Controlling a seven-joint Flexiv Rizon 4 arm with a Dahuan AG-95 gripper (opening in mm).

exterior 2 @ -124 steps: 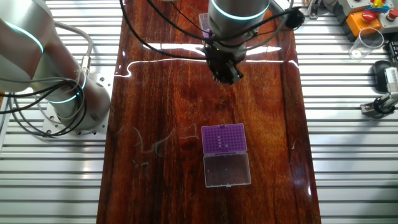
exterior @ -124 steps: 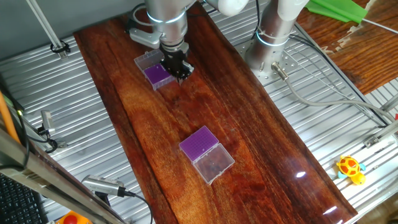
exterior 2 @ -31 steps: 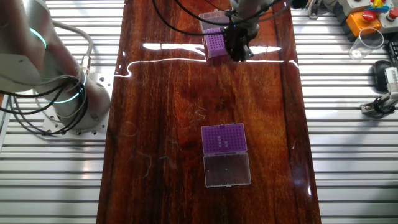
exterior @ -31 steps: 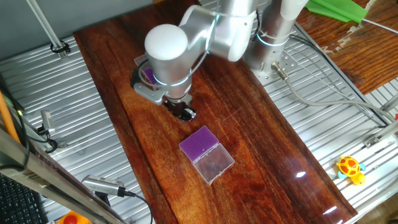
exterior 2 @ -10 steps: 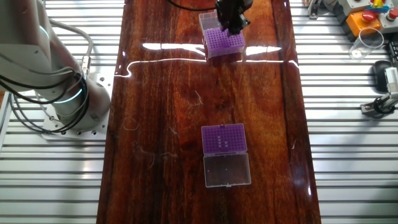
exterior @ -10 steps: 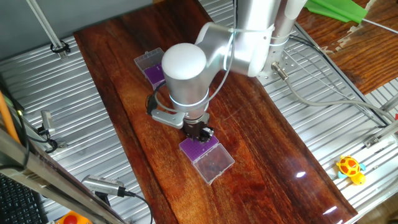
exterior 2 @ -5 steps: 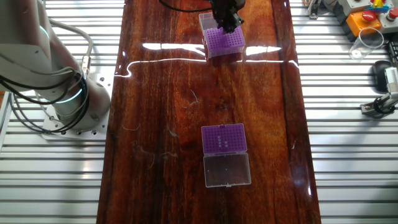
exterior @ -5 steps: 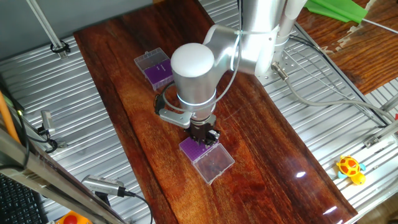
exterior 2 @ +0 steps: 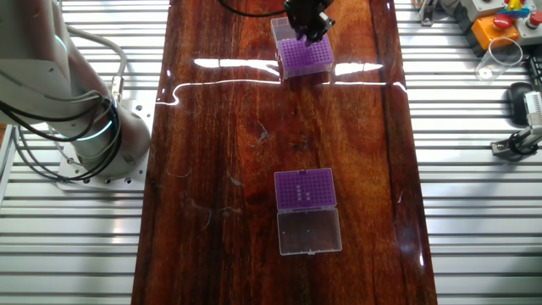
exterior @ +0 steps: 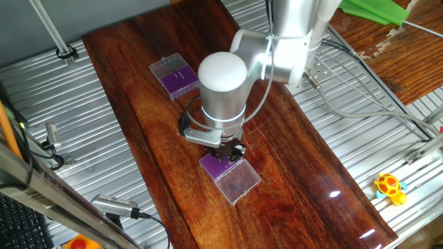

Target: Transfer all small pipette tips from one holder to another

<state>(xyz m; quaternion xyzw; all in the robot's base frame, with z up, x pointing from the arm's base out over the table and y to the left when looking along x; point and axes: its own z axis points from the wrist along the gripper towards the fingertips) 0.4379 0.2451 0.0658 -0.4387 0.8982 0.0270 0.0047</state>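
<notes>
Here the wooden table (exterior: 291,138) carries two open holders with purple inserts. The gripper (exterior: 228,151) hangs over one holder (exterior: 230,173), its clear lid lying beside the insert; the other holder (exterior: 173,73) sits well apart. Gripper opening cannot be told. Small pipette tips (exterior 2: 303,191) appear as specks.

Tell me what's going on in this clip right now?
A single robot arm has its gripper lowered over the purple insert of one open tip holder on the dark wooden table. A second open holder sits apart from it further along the table. Whether the fingers carry a pipette tip is too small to tell.
</notes>
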